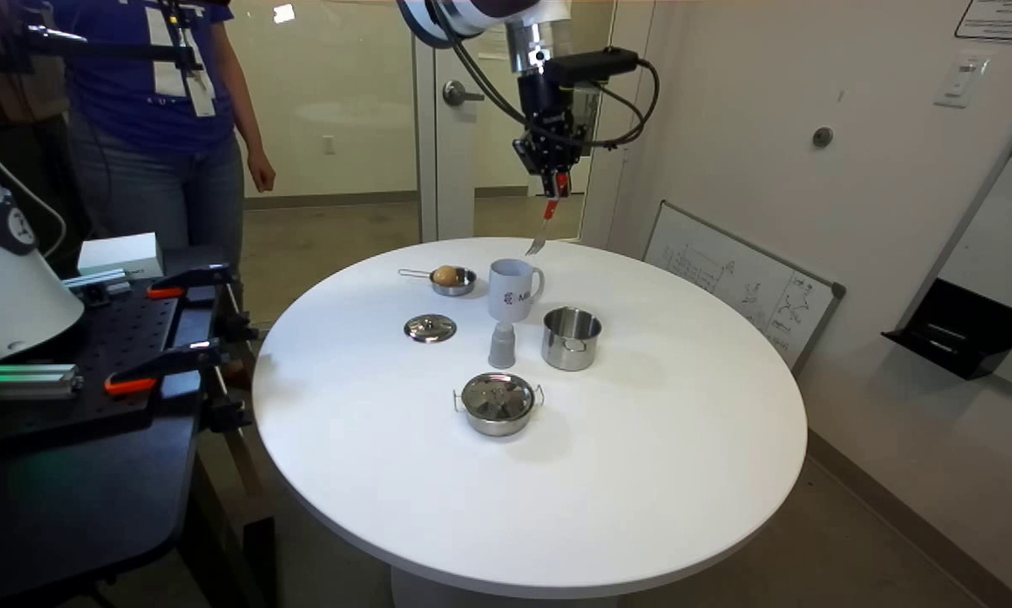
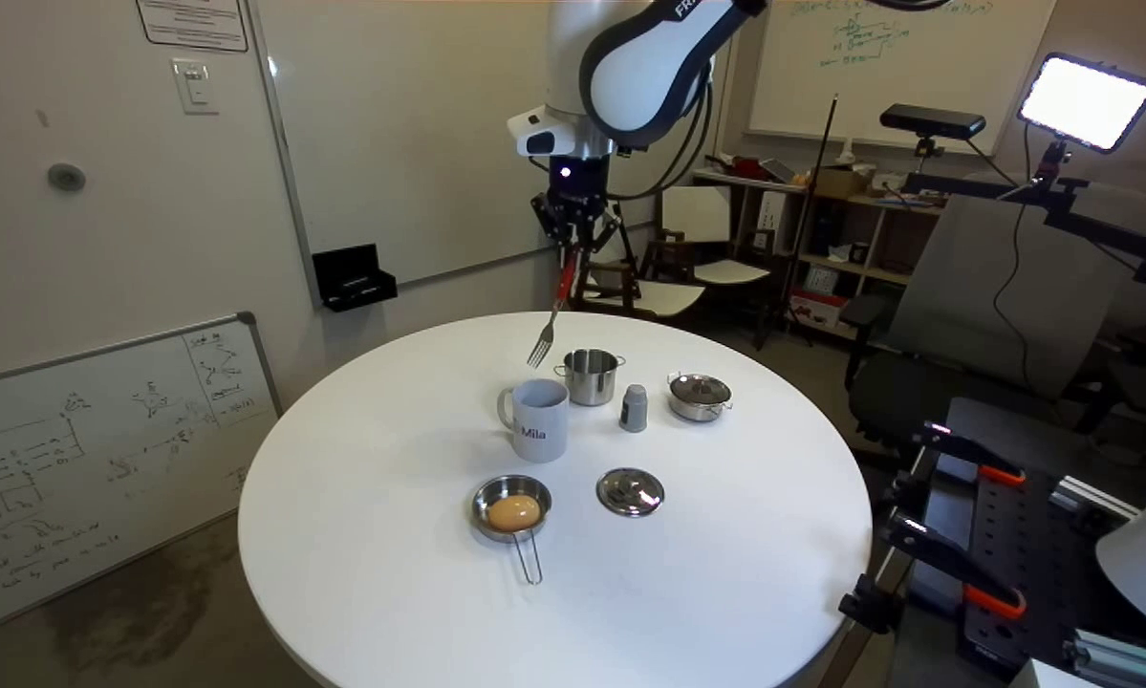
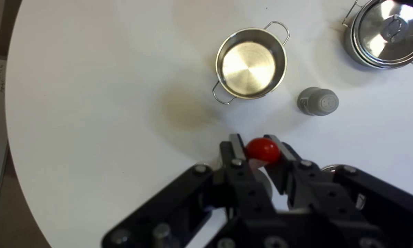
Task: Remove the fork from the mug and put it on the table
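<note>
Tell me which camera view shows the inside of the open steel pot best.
The wrist view: it looks down into the open steel pot, showing its bottom and whole rim. Both exterior views see it obliquely: outer side and some inner wall, the bottom hard to make out.

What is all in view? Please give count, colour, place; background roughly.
table: 1, white, beside bench
fork: 1, red-handled, held above table
mug: 1, pale grey, on table
open pot: 1, silver, on table
shaker: 1, grey, beside open pot
lidded pot: 1, silver, on table
loose lid: 1, silver, on table
small pan: 1, silver, on table
egg: 1, tan, in small pan
whiteboards: at least 2, white, along walls
bench: 1, black, beside table
person: at least 1, blue top, behind bench
robot arm: 1, white and black, above table
gripper: 1, black, shut on fork
</note>
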